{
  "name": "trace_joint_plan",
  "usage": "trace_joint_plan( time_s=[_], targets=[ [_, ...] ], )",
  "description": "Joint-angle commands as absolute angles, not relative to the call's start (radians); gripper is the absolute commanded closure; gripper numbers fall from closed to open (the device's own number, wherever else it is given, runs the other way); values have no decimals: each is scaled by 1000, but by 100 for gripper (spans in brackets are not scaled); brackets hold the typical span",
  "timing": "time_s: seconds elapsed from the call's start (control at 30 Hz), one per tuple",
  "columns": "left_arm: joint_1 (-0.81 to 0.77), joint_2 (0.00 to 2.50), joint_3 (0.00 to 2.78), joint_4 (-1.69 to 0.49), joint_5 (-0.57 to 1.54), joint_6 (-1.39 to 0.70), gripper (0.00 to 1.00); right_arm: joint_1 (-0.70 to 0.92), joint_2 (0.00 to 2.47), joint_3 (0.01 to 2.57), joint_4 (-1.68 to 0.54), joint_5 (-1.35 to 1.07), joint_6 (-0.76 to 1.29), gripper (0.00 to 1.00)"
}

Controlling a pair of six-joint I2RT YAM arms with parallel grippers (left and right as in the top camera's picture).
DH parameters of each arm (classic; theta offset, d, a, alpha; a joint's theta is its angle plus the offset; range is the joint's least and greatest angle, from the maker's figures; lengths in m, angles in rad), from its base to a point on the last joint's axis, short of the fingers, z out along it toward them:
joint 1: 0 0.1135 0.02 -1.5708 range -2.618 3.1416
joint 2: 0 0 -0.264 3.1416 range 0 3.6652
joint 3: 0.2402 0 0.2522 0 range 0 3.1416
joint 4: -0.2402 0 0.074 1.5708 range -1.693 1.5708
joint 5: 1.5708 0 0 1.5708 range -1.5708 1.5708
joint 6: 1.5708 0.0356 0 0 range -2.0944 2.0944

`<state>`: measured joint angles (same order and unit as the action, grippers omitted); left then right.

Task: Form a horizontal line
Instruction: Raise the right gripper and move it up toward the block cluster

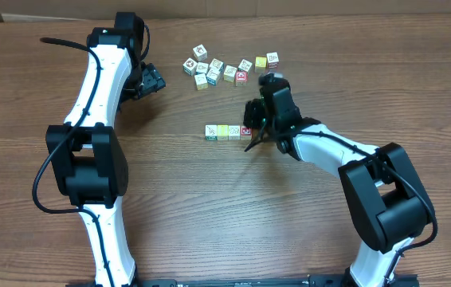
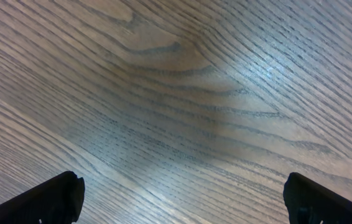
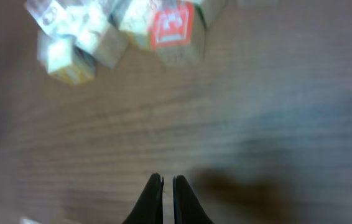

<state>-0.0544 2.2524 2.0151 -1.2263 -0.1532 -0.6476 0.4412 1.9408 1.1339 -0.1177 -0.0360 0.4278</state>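
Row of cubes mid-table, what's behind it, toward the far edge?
Behind the row, clearly apart from it, lies a loose cluster of cubes. The right arm hangs over the table beside the row's red end, so the surface beneath it is hidden.

Even overhead light; right wrist view blurred, glare on the table (image 2: 257, 68).

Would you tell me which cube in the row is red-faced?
The cube at the right end of the row; the others are white-green and pale yellow.
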Motion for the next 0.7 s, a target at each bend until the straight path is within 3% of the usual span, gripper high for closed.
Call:
trace_joint_plan(
  time_s=[0.0,0.17,0.67],
  targets=[
    [-59,2263,2033,-1224,-157,-639,0,448,1913,1349,-284,-38,391,96],
    [-59,2263,2033,-1222,-157,-639,0,448,1921,1573,-463,44,336,96],
    [-59,2263,2033,-1222,-157,-639,0,448,2112,1590,-533,32,339,96]
  ],
)
